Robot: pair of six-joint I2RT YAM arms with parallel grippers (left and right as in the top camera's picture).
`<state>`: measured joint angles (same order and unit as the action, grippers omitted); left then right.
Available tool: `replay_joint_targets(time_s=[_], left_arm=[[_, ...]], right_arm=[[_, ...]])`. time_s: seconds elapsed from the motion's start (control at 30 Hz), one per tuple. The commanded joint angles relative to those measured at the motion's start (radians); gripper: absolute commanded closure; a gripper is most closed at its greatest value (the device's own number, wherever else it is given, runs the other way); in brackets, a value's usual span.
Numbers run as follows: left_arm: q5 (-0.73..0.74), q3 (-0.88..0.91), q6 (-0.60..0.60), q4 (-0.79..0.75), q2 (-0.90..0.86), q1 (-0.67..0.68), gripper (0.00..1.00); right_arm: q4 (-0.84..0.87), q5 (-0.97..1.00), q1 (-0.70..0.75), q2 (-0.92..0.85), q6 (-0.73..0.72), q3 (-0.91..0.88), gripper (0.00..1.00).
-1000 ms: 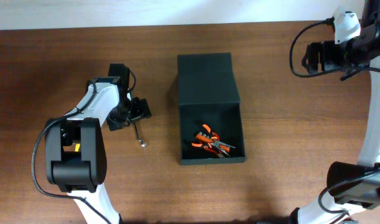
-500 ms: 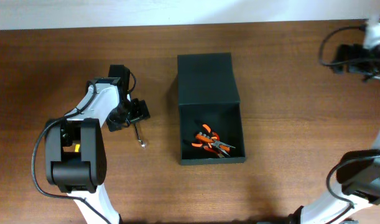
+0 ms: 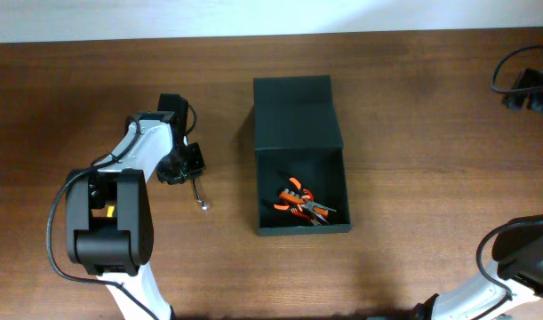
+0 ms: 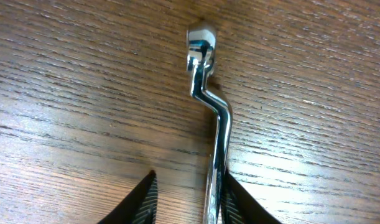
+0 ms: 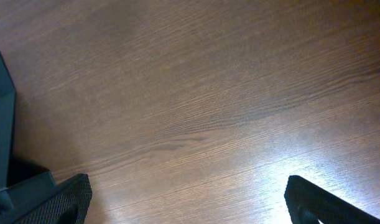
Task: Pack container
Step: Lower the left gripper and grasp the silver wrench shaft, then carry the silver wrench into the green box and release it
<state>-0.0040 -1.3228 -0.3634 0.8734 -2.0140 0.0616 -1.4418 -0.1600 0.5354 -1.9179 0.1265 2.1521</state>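
Note:
The container (image 3: pixel 259 191), a dark green-black box, stands open at mid-table with its flat lid (image 3: pixel 296 111) laid back behind it. Orange-handled pliers (image 3: pixel 302 203) lie inside. A chrome wrench (image 3: pixel 198 194) lies on the wood to its left. My left gripper (image 3: pixel 189 164) is down over the wrench's handle end. In the left wrist view the wrench (image 4: pixel 217 137) rests against the right finger, with a gap to the left finger, so the left gripper (image 4: pixel 188 186) is partly closed around it. My right gripper (image 5: pixel 186 186) is wide open over bare wood.
The right arm (image 3: pixel 529 89) sits at the far right edge of the overhead view. A corner of the container (image 5: pixel 0 124) shows at the left edge of the right wrist view. Brown wooden tabletop surrounds everything.
My left gripper's jaws have narrowed around the wrench handle. The right arm has swung away toward the right edge of the overhead view.

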Motion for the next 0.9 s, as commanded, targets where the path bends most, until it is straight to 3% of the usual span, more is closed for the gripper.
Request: replay_joint_targets(time_s=[0.0,0.37,0.6,0.87], left_arm=[[0.041,0.038,-0.002,-0.006,-0.035,0.008,0.71],[0.041,0.038,-0.002,-0.006,-0.035,0.008,0.97],[0.042,0.036,0.002,-0.006,-0.034,0.010,0.98],[0.042,-0.079,0.158,0.069,0.050,0.085,0.98]], right_arm=[[-0.002,-0.017,0.002,0.002,-0.013,-0.005,0.01],[-0.003,-0.024,0.002,0.002,-0.012,-0.005,0.01],[-0.005,-0.024,0.002,0.002,-0.012,-0.005,0.01],[-0.008,-0.025,0.002,0.002,-0.012,-0.005,0.01]])
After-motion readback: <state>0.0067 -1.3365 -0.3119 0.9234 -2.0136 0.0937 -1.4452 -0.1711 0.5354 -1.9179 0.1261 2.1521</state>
